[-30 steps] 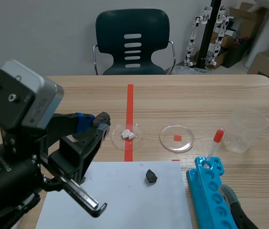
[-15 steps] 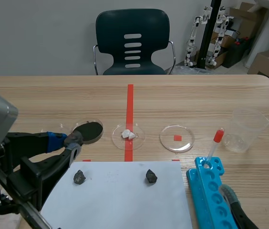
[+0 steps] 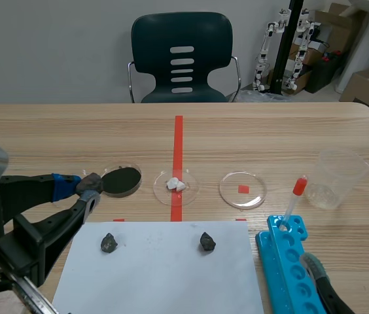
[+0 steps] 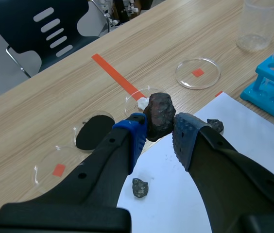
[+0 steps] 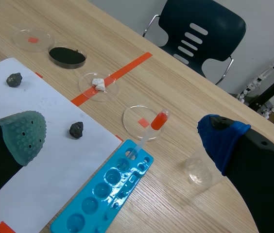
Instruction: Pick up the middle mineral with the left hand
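— Where is this?
— A pale wood-grain worktop [image 3: 269, 137], with a dark plastic chair [image 3: 182, 59] behind it at top centre.
— And the left jaws?
— Clamped on a rough, reddish-brown mineral [image 4: 159, 115], held off the worktop. In the scene view's lower left it shows between the fingertips.
— Further out?
— A jagged dark lump [image 3: 109, 243] and a second lump [image 3: 207, 242] lie on smooth white paper [image 3: 165, 281]. The right jaws stand wide apart, cut off at lower right.

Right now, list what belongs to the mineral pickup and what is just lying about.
Job: left hand, shut on the brown mineral; white sheet; dark mineral at its edge; dark mineral mid-sheet.
Lying about: black powder dish, dish of white pieces, empty dish near the beaker, blue rack, dropper, beaker, chair.
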Robot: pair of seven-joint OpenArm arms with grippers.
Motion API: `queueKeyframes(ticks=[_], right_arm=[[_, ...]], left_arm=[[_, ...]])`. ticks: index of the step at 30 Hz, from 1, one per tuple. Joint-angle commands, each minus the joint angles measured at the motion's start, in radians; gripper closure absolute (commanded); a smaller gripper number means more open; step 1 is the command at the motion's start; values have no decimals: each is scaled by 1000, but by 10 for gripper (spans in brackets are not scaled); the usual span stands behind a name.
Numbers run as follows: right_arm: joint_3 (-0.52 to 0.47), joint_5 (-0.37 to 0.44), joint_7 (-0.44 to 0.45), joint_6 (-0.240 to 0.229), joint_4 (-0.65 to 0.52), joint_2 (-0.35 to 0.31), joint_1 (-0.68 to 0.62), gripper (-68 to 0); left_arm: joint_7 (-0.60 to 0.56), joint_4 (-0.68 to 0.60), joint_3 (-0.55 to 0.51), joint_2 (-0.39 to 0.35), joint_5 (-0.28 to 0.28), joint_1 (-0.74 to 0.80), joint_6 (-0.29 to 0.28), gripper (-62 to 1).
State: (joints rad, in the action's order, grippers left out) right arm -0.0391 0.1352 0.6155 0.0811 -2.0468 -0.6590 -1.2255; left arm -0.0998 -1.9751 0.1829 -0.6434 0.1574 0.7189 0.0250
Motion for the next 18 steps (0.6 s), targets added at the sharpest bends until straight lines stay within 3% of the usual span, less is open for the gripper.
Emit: queueKeyframes(ticks=[1,9,18], right_arm=[[-5,7,11,0,-21,3,7,-679],[-5,7,11,0,-21,3,7,-679],[-5,7,11,0,-21,3,7,-679]], left_arm=[[-16,-9,8,-5,6,-5,6,-104],[-20,-9,8,-5,6,-5,6,-104],[-116,-9,8,-5,6,-5,5,-104]])
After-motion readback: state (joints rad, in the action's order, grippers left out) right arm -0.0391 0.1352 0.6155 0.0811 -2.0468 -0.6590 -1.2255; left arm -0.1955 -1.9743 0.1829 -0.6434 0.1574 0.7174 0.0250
